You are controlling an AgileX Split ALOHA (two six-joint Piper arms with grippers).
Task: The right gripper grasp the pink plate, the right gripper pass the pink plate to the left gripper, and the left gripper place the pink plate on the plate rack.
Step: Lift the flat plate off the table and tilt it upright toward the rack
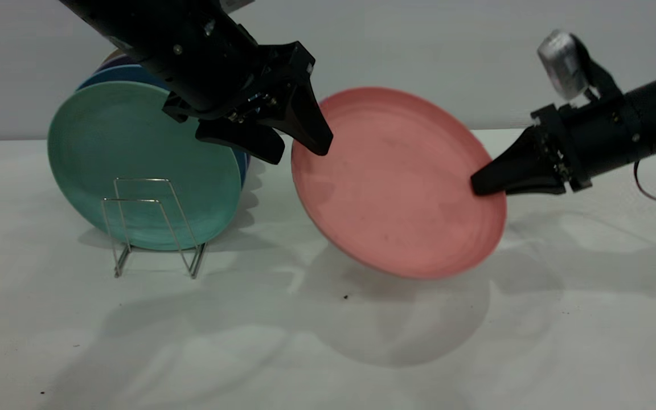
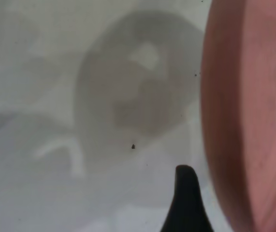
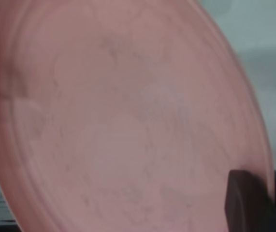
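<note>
The pink plate (image 1: pixel 396 182) hangs tilted in the air above the table. My right gripper (image 1: pixel 479 185) is shut on its right rim; in the right wrist view the plate (image 3: pixel 128 116) fills the frame, with one finger (image 3: pixel 249 203) pressed on its face. My left gripper (image 1: pixel 296 154) is open at the plate's upper left rim, one finger in front of the rim and one to its left. In the left wrist view one finger (image 2: pixel 186 198) shows beside the plate (image 2: pixel 254 121); the other is hidden. The plate rack (image 1: pixel 151 228) stands at the left.
A teal-green plate (image 1: pixel 140 165) stands upright in the rack, with blue plates (image 1: pixel 117 74) stacked behind it. The front wire loops of the rack hold nothing. White table (image 1: pixel 328 341) all around, with small dark specks.
</note>
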